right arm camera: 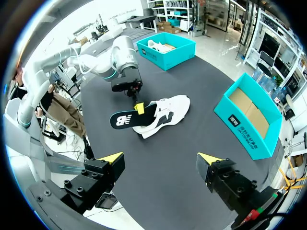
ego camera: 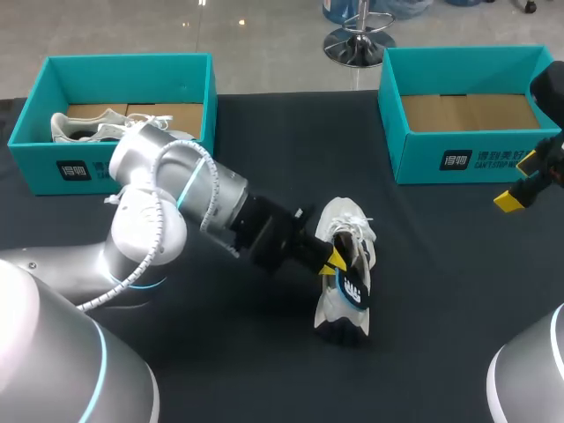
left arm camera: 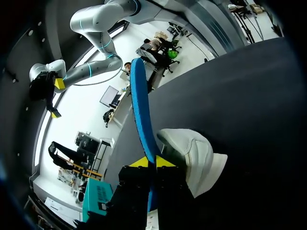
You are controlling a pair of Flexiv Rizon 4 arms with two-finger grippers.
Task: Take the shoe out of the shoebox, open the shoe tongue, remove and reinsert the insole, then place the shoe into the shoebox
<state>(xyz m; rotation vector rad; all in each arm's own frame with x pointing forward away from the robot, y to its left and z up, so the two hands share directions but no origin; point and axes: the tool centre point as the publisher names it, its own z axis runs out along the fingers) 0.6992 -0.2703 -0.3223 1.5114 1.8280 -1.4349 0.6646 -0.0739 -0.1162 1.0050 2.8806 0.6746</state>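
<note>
Left gripper (ego camera: 335, 261), yellow tips pressed together on the dark insole (ego camera: 354, 288), holds it at mid-table. The white shoe (ego camera: 348, 220) lies touching the insole, outside both boxes. Right gripper (right arm camera: 160, 158) hangs spread wide at three o'clock, near an empty teal box (ego camera: 414, 159). A second box (ego camera: 35, 167), at ten o'clock, holds another shoe (ego camera: 84, 126).

Insole (left arm camera: 140, 105) in the left gripper (left arm camera: 152, 162)
It is pinching the blue insole edge-on, beside the white shoe (left arm camera: 196, 158).
</note>
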